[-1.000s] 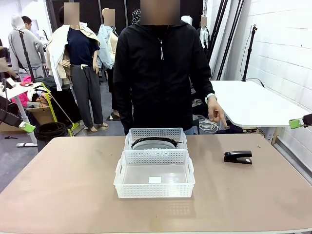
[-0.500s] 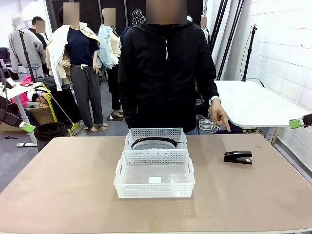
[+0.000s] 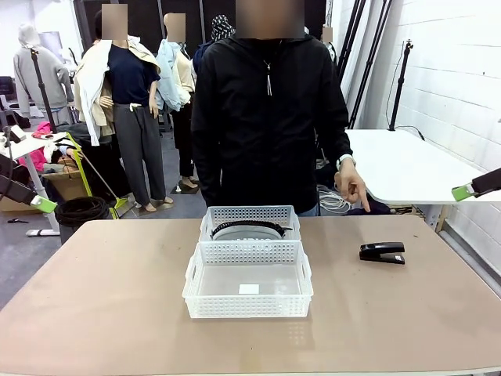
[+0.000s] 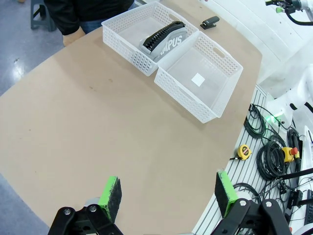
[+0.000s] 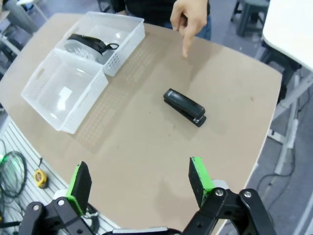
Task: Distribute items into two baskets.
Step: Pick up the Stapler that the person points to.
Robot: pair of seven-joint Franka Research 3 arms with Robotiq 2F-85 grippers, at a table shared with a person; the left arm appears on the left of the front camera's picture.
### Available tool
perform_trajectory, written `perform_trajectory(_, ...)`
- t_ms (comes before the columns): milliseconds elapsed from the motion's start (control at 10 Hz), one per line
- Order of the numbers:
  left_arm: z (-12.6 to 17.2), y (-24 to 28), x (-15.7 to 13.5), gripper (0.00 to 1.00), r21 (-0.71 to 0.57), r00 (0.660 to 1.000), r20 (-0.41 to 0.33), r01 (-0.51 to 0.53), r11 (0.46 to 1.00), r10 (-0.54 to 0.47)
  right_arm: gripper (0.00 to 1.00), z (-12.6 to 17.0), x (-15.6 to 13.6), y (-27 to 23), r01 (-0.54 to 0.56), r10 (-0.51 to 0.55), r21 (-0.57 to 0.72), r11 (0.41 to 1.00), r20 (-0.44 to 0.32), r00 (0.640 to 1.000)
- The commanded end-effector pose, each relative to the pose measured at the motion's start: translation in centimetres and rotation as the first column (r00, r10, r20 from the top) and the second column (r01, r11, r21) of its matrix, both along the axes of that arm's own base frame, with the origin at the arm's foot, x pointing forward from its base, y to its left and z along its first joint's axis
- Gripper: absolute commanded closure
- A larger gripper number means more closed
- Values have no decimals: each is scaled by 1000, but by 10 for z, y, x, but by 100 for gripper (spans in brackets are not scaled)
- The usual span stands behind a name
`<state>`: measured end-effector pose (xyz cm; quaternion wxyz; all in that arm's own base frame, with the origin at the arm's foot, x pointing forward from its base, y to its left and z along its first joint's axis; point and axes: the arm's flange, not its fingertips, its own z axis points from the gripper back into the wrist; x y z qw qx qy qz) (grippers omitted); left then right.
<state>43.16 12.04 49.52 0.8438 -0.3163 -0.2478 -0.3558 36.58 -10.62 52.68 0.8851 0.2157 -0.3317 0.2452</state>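
Note:
Two white baskets stand end to end mid-table. The near basket (image 3: 247,304) (image 4: 183,95) is bare inside. The far basket (image 3: 249,211) (image 4: 124,46) holds the grey fabric piece (image 3: 249,230) (image 4: 166,41) with white lettering and black edging. A black stapler (image 3: 383,252) (image 5: 184,106) lies on the table to the right of the baskets. My left gripper (image 4: 167,193) hangs open high over the table's left side, holding nothing. My right gripper (image 5: 139,183) is open too, well above and short of the stapler. One green pad (image 3: 463,191) of it shows at the right edge.
A person in a black jacket stands at the far side, with a hand (image 3: 350,185) (image 5: 190,19) pointing a finger down toward the stapler. A white side table (image 3: 407,168) stands beyond the right corner. Bare tabletop lies left, right and in front of the baskets.
My right gripper's green pad has shifted a little up and to the left at the picture's edge. The person's hand sank slightly. Baskets and stapler have not moved.

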Motion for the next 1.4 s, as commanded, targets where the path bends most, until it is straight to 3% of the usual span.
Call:
perform_trajectory(0, 1, 1, -1, 0, -12, 1000, 5, 0, 1000, 0, 0, 3, 40, -2, -90, 91, -52, 995, 10, 996)
perform_trajectory(400, 1, 1, -1, 0, -12, 1000, 5, 0, 1000, 0, 0, 1, 120, 28, -249, 244, -274, 929, -49, 968)
perform_trajectory(600, 1, 1, -1, 0, -12, 1000, 5, 0, 1000, 0, 0, 2, 148, 47, -351, 338, -350, 869, -101, 936)
perform_trajectory(1000, 1, 1, -1, 0, -12, 1000, 5, 0, 1000, 0, 0, -33, 182, 75, -576, 516, -424, 699, -259, 816)
perform_trajectory(1300, 1, 1, -1, 0, -12, 1000, 5, 0, 1000, 0, 0, -69, 195, 81, -634, 581, -460, 621, -273, 767)
